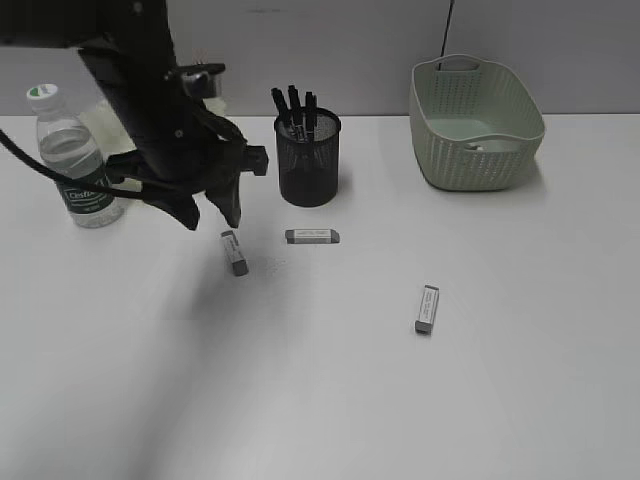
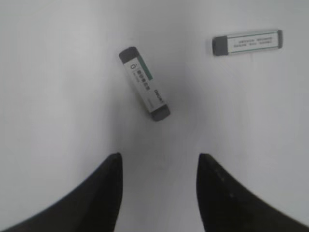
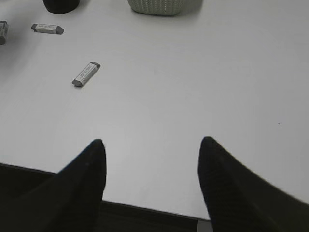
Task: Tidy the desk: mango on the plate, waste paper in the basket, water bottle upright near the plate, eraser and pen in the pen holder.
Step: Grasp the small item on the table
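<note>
Three grey-and-white erasers lie on the white desk (image 1: 330, 400): one (image 1: 234, 252) just below my left gripper (image 1: 212, 222), one (image 1: 313, 236) in front of the black mesh pen holder (image 1: 308, 160), and one (image 1: 427, 308) further right. Pens (image 1: 295, 104) stand in the holder. In the left wrist view my left gripper (image 2: 159, 162) is open and empty, with the nearest eraser (image 2: 145, 83) lying slantwise ahead of its fingertips and another eraser (image 2: 247, 42) beyond. My right gripper (image 3: 152, 145) is open and empty over the desk's front edge. The water bottle (image 1: 75, 160) stands upright at the left. The basket (image 1: 475, 125) sits at the back right. The plate is partly visible behind my left arm; mango and waste paper are not visible.
My left arm (image 1: 150, 90) covers the back left of the desk beside the bottle. In the right wrist view an eraser (image 3: 86, 74) lies far ahead on the left, with the pen holder's base (image 3: 60, 5) and the basket's base (image 3: 159, 6) at the top edge.
</note>
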